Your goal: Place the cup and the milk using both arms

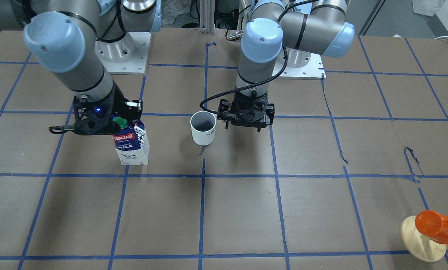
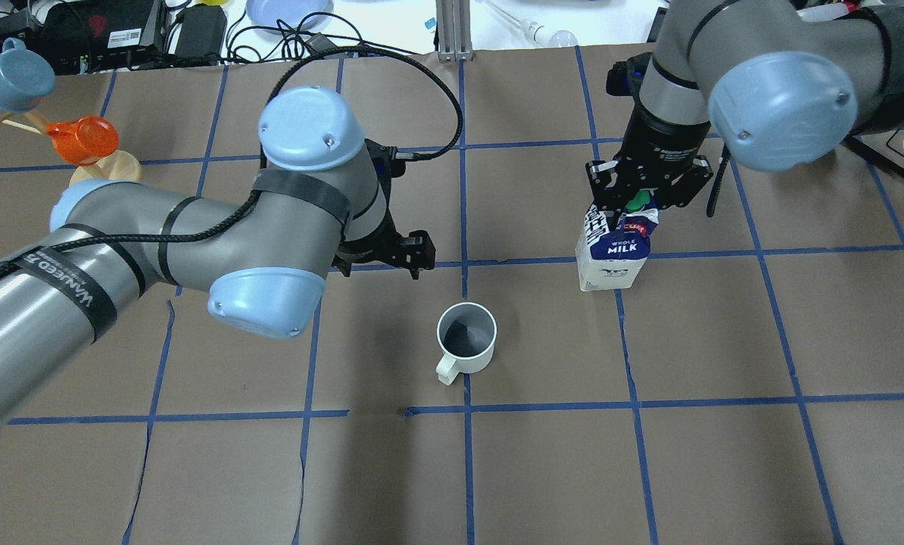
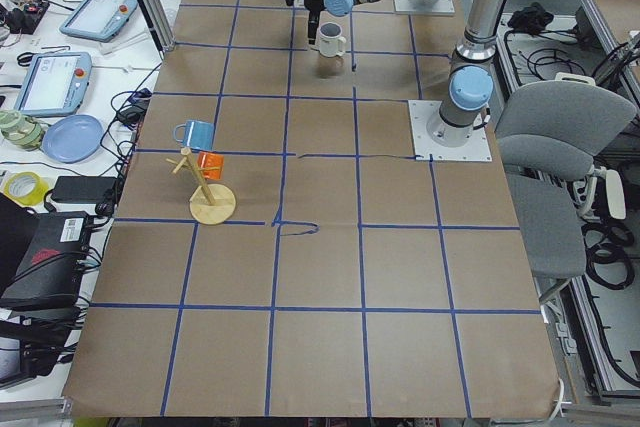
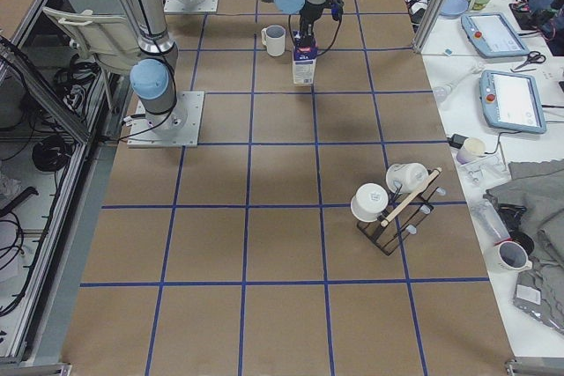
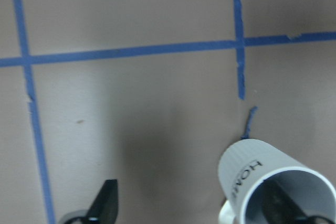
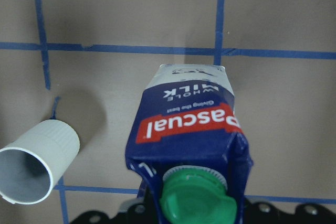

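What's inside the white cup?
The cup looks empty: only its dark grey inside shows from overhead. Shadow covers part of the bottom, so something tiny there could go unseen.

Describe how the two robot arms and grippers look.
The silver-grey, tubular left arm and right arm have light blue joint caps. The left carries a black braided cable and a black lettered strap. The two-fingered left gripper and right gripper are black.

In the left wrist view the lower edge cut off the cup (image 5: 262, 179); of the left gripper (image 1: 246, 123) only the two fingertips showed there; the milk (image 6: 184, 124) hid the fingers of the right gripper (image 2: 640, 203), so its grip was unclear; in both side views the grippers were too small.
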`<action>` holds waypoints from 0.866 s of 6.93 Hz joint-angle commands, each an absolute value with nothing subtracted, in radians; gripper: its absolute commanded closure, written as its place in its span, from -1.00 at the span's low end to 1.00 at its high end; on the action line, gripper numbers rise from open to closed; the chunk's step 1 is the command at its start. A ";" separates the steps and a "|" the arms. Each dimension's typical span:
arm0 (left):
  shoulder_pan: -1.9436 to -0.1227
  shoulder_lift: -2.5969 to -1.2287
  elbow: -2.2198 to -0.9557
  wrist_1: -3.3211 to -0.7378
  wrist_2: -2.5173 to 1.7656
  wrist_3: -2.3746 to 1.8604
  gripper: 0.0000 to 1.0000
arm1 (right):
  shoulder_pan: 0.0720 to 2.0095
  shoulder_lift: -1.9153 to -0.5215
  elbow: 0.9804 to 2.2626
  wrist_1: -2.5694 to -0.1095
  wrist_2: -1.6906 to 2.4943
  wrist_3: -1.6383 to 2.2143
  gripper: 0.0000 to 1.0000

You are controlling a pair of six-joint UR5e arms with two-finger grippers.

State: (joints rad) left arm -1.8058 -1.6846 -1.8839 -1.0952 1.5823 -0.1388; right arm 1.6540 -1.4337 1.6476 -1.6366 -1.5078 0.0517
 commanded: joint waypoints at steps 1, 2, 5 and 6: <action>-1.705 -1.620 -1.875 -1.181 1.608 -0.017 -1.00 | 1.753 -1.437 1.663 -1.629 -1.454 0.213 0.42; -1.698 -1.586 -1.870 -1.181 1.608 -0.012 -1.00 | 1.755 -1.443 1.705 -1.629 -1.439 0.225 0.42; -1.658 -1.562 -1.830 -1.204 1.646 0.053 -1.00 | 1.790 -1.457 1.772 -1.683 -1.433 0.241 0.42; -1.643 -1.557 -1.797 -1.209 1.644 0.057 -1.00 | 1.804 -1.456 1.782 -1.715 -1.433 0.258 0.42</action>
State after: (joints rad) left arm -1.6611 -1.5635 -1.8302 -1.2029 1.6438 0.0395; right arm 1.7861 -1.4565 1.7702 -1.6814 -1.4344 0.2417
